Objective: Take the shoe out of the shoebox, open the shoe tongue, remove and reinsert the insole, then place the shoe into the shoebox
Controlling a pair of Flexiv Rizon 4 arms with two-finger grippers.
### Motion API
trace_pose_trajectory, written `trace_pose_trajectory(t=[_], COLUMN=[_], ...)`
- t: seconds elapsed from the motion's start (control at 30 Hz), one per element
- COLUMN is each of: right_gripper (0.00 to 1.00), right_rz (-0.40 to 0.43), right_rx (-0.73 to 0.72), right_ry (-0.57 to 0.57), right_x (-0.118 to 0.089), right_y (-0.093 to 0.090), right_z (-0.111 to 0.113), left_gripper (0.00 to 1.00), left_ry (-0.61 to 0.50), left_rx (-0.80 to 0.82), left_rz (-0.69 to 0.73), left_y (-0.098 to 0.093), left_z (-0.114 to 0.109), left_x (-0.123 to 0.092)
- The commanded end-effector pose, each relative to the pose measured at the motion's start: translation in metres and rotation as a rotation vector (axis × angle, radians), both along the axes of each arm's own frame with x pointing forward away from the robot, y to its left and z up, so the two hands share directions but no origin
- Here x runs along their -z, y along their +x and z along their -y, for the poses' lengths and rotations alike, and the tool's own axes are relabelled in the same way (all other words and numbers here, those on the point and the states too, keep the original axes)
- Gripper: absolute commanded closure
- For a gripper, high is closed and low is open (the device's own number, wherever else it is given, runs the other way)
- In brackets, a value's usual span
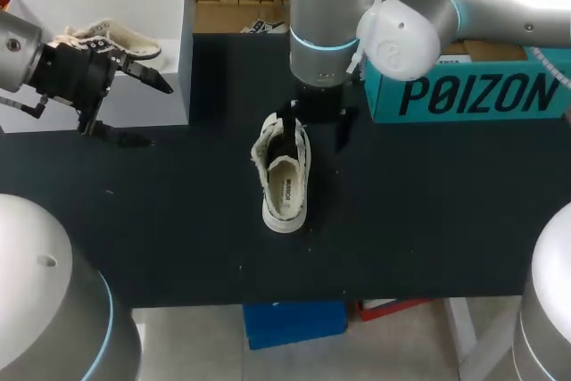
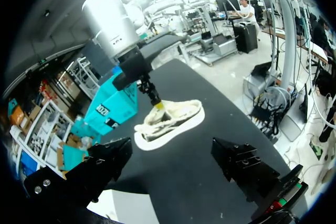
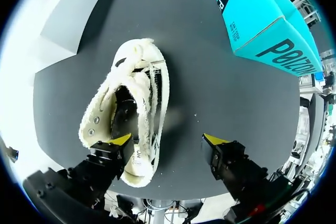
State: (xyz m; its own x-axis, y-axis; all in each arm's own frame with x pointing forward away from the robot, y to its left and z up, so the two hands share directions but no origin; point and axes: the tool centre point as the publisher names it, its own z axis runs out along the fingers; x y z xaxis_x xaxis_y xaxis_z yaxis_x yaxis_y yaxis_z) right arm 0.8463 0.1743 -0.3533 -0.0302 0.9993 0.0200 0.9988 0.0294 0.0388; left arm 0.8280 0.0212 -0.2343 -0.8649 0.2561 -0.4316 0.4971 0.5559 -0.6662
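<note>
Shoe: one, cream-white, fleecy collar, laces loose, tongue raised, lying on its sole on the black desk, opening upward
Right tool: fingers spread wide; one yellow tip at the shoe's heel opening, the other over bare desk beside the shoe, apart from it
Teal box: beyond the shoe's toe, off to one side, well apart
White box: beyond the toe, opposite side

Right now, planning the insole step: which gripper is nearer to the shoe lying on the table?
Right. The right gripper is directly over the shoe, one fingertip at its opening; the left gripper is off by the white shoebox.
</note>
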Motion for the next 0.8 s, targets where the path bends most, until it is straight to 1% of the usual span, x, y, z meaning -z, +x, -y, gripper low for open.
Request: trace_pose_trajectory(t=[0.03,0.07,0.1,0.2,0.23,0.27,0.33,0.37,0.5,0.63,0.8], right_gripper=[0.25,0.27,0.27,0.20,0.15,0.13,0.15,0.21,0.33,0.36,0.36], right_rz=[-0.016,-0.018,-0.019,-0.024,-0.025,-0.027,-0.027,-0.028,-0.032,-0.038,-0.051], right_rx=[-0.011,-0.014,-0.017,-0.021,-0.024,-0.025,-0.028,-0.030,-0.034,-0.034,-0.033], right_ry=[0.002,0.003,0.004,0.008,0.010,0.012,0.015,0.017,0.023,0.027,0.034], right_x=[0.016,0.019,0.020,0.027,0.029,0.031,0.035,0.037,0.043,0.047,0.056], right_y=[0.005,0.005,0.004,0.003,0.003,0.003,0.004,0.004,0.004,0.005,0.003], right_z=[-0.005,-0.005,-0.005,-0.007,-0.007,-0.007,-0.008,-0.008,-0.008,-0.006,-0.008], left_gripper=[0.00,0.00,0.00,0.00,0.00,0.00,0.00,0.00,0.00,0.00,0.00], left_ry=[0.001,0.001,0.001,0.001,0.001,0.001,0.001,0.001,0.001,0.001,0.001], left_rx=[-0.003,-0.003,-0.003,-0.003,-0.003,-0.003,-0.003,-0.003,-0.003,-0.003,-0.003], left_rz=[0.004,0.004,0.004,0.004,0.004,0.004,0.004,0.004,0.004,0.004,0.004], left_y=[-0.001,-0.001,-0.001,-0.001,-0.001,-0.001,-0.001,-0.001,-0.001,-0.001,-0.001], left_z=[0.001,0.001,0.001,0.001,0.001,0.001,0.001,0.001,0.001,0.001,0.001], left_x=[0.001,0.001,0.001,0.001,0.001,0.001,0.001,0.001,0.001,0.001,0.001])
